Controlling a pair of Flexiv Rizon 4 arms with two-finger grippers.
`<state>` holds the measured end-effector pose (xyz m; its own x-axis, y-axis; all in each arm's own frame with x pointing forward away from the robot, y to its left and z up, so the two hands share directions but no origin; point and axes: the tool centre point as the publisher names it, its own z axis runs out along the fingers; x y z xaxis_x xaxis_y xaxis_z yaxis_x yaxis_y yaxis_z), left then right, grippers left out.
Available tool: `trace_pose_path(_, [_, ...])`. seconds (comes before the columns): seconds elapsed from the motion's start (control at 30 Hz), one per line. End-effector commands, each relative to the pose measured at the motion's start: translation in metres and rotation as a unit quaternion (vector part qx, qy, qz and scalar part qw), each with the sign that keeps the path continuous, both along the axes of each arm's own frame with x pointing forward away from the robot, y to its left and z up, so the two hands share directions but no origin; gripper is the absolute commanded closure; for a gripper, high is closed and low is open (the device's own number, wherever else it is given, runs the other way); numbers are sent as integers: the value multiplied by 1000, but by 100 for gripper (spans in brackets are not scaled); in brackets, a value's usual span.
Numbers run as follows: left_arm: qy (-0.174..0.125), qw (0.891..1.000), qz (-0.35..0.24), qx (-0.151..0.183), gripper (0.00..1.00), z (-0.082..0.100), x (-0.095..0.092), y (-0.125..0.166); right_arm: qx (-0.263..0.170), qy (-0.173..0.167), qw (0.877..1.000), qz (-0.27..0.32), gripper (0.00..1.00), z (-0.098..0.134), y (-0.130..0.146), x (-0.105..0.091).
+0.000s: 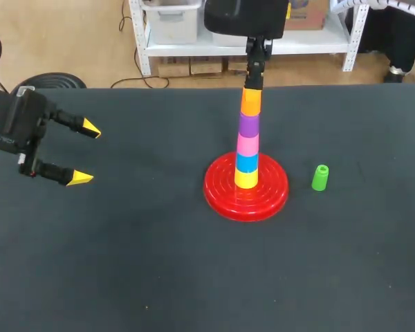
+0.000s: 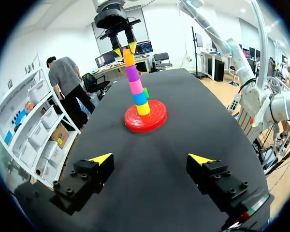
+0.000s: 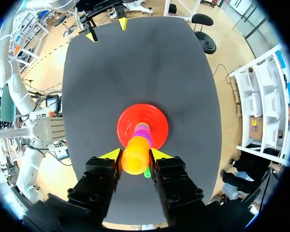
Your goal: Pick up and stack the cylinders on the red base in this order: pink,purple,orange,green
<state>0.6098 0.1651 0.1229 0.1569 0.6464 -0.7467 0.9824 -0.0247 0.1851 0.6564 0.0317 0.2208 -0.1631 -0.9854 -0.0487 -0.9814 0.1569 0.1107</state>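
Right end effector [image 3: 135, 154] gripped the orange cylinder [image 1: 250, 102] atop the stack [image 1: 247, 153] on the red base [image 1: 218, 190], left end effector [image 1: 87, 153] stood wide and well apart, and the green cylinder [image 1: 320, 178] stood upright on the surface [image 1: 124, 263] beside the base, judged light, rigid, slick plastic, best pinched across its sides.

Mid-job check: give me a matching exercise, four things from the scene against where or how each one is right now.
Things:
1. orange cylinder
2. green cylinder
3. pink cylinder
4. left claw

States:
A. open, holding nothing, far from the red base
B. on the table, beside the red base, not touching it
C. topmost on the pile, gripped by the right claw
D. directly under the purple cylinder

Pairs: 1-C, 2-B, 3-D, 4-A
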Motion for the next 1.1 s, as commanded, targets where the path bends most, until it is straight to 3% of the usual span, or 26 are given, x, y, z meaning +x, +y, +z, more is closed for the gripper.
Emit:
trace_pose_path(0.03, [-1, 1000, -1, -1, 0, -1, 0, 1, 2, 5, 1000, -1, 100, -8, -2, 3])
trace_pose_path(0.53, [-1, 1000, -1, -1, 0, -1, 0, 1, 5, 13, 1000, -4, 100, -15, -3, 3])
trace_pose_path(0.83, [-1, 1000, -1, -1, 0, -1, 0, 1, 11, -1, 1000, -4, 100, -14, -1, 4])
trace_pose_path(0.87, [-1, 1000, -1, -1, 0, -1, 0, 1, 12, -1, 1000, -4, 65, -13, -1, 3])
trace_pose_path(0.9, [-1, 1000, -1, -1, 0, -1, 0, 1, 13, -8, 1000, -5, 0, -12, -2, 3])
trace_pose_path(1.1, [-1, 1000, -1, -1, 0, -1, 0, 1, 24, -27, 999, -7, 0, -3, -3, -1])
